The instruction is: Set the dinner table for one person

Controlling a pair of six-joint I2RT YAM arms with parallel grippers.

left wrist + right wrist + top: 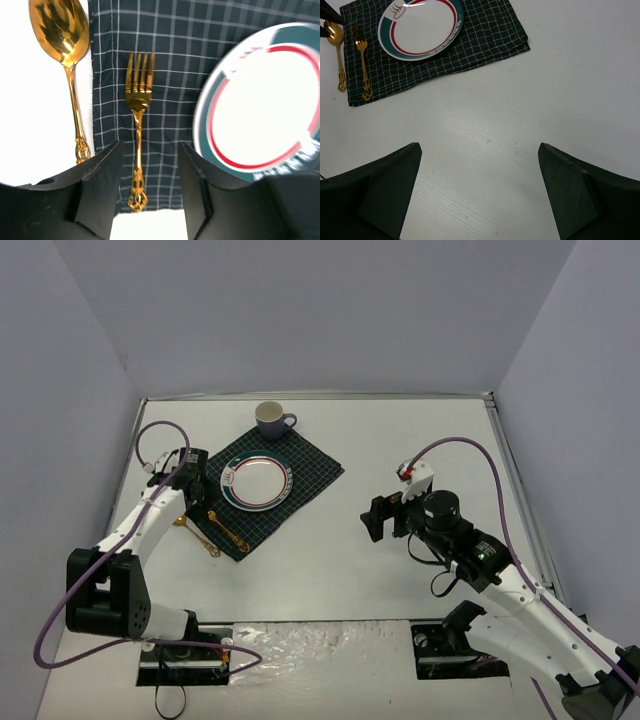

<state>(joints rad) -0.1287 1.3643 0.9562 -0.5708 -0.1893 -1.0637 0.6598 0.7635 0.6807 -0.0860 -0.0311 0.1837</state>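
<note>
On the dinner table (pixel 330 560) lies a dark green checked cloth (pixel 315 468) with a white plate (pixel 256 483) rimmed in red and green on it. A blue-grey mug (pixel 271 419) stands at the cloth's far corner. A gold fork (pixel 137 125) lies flat on the cloth left of the plate (pixel 265 95). A gold spoon (pixel 70 65) lies just off the cloth on the bare table. My left gripper (pixel 150 150) hovers open above the fork's tines, touching nothing. My right gripper (pixel 479 146) stands wide open and empty over bare table to the right of the cloth.
Grey walls enclose the table on the left, back and right. Thin metal rails (pixel 515 475) run along the table's edges. The two arm bases (pixel 180 645) sit at the near edge, with purple cables looping over both arms.
</note>
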